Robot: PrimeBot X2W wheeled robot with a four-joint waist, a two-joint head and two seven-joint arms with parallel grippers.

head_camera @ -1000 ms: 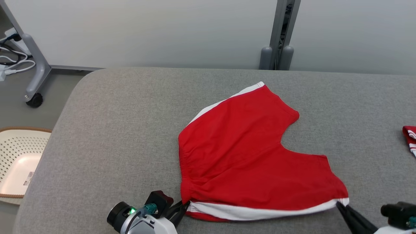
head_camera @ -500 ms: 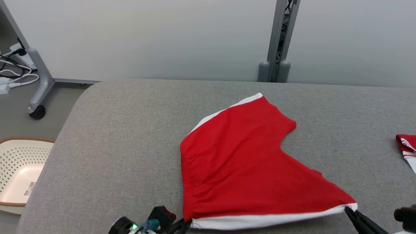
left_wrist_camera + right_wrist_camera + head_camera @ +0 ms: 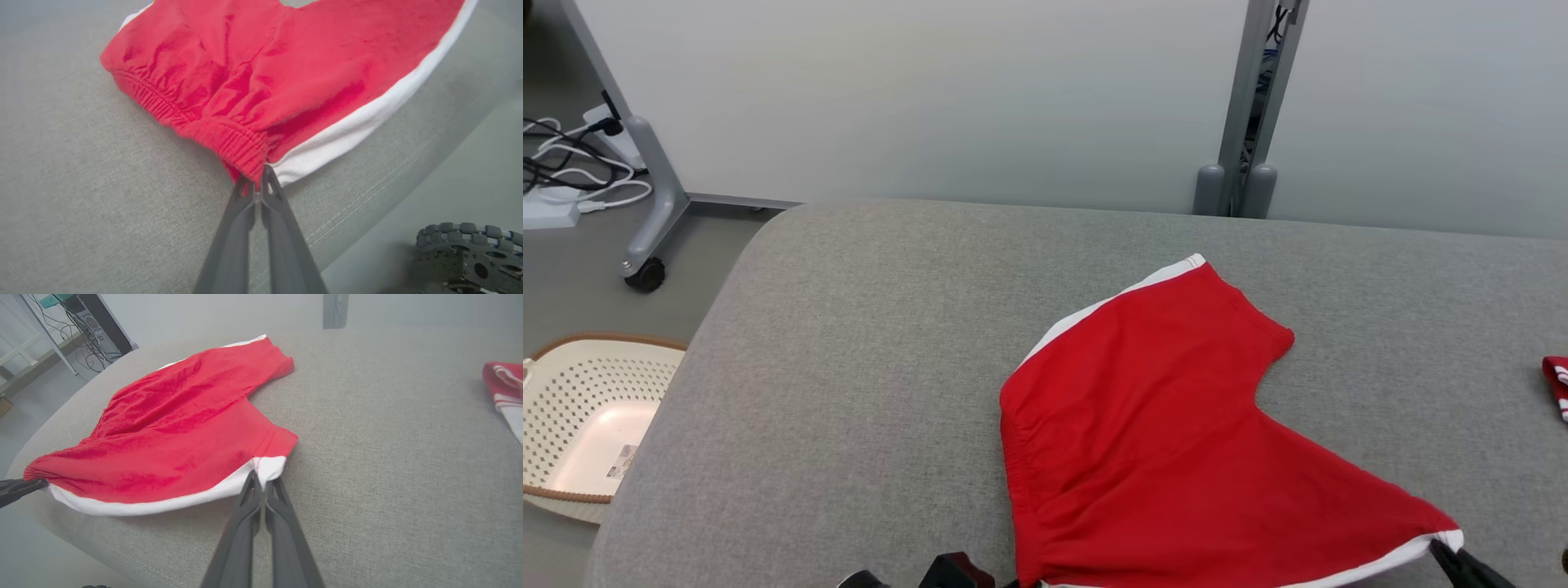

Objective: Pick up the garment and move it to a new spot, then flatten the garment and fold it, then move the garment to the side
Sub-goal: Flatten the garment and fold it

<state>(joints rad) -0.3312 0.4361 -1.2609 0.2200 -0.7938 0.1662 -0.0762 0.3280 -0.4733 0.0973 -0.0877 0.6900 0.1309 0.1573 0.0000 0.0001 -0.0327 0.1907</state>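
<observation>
The garment (image 3: 1168, 441) is a pair of red shorts with white side stripes, spread over the grey padded table (image 3: 866, 343) near its front edge. In the left wrist view my left gripper (image 3: 258, 179) is shut on the garment's (image 3: 253, 69) elastic waistband corner. My right gripper (image 3: 263, 482) is shut on the white-striped hem corner of the garment (image 3: 179, 428). In the head view the right gripper (image 3: 1441, 551) pinches that corner at the bottom right. The near edge of the cloth is stretched between the two grips and lifted slightly.
A second red and white piece of cloth (image 3: 1556, 384) lies at the table's right edge, also seen as the cloth (image 3: 504, 388) in the right wrist view. A cream perforated basket (image 3: 580, 425) stands on the floor at the left. A wheeled stand leg (image 3: 654, 212) and cables are at the back left.
Both grippers, still holding the garment's near corners, have drawn back toward the table's front edge, pulling the cloth taut. The head camera has shifted, so the whole scene sits lower and further right.
</observation>
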